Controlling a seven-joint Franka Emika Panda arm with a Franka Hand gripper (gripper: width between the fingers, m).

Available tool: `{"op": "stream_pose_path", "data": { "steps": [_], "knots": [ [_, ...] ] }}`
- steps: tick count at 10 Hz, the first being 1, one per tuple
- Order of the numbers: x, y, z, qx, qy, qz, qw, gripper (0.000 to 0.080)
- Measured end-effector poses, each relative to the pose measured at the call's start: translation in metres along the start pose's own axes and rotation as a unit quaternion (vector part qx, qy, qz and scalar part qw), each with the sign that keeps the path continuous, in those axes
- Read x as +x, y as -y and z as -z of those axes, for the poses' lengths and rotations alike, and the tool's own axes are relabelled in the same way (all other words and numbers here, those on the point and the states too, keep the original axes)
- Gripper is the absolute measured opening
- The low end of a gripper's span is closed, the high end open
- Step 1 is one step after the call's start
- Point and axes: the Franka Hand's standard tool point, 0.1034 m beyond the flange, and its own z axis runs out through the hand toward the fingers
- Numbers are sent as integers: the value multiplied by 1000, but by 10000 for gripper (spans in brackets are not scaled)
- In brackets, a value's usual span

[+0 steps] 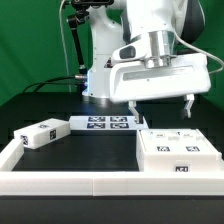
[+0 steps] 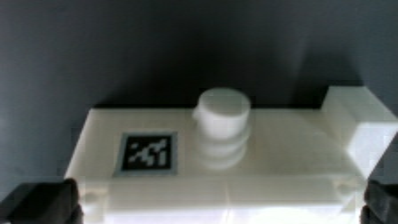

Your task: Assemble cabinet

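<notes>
Hand: the hand (image 1: 163,110) hangs with its two fingers (image 1: 190,104) spread wide apart and nothing clamped between them. In the wrist view the dark fingertips (image 2: 43,203) show one at each side of the white part below.
Cabinet body: the cabinet body (image 1: 176,152) lies on the bench just in front of the hand, a white box with black-and-white tags on its top and on the face toward the exterior camera. The fingertips stand just behind its far edge, and the pictures do not settle whether they touch it.
Peg: in the wrist view a short round white peg (image 2: 222,122) sticks out sideways from the body's far face, under the middle of the hand.
Tag: one square tag (image 2: 151,152) lies flat on the body, just beside the peg.
Raised part: a raised part (image 2: 356,115) of the body stands on the far side of the peg from that tag.
Small block: a small block (image 1: 40,133), white and tagged, lies well apart from the hand, toward the exterior view's left.
Marker board: the marker board (image 1: 105,123) lies flat between the small block and the spot under the hand.
Border rail: a low white border rail (image 1: 60,180) runs along the bench edge, close against the body's near face.
Bench: the bench (image 1: 90,150) is dark.
</notes>
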Motion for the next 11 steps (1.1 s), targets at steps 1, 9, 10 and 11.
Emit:
{"op": "stream_pose_path", "data": {
  "steps": [1,9,10,11],
  "knots": [
    [-5,0,-5,-2,5,-1,1000,797],
    [-18,6,-22,-3,0,-1,1000,797],
    [-19,5,-23,-3,1,-1,1000,797],
    [-25,7,-30,-5,8,-17,1000,797]
  ]
}}
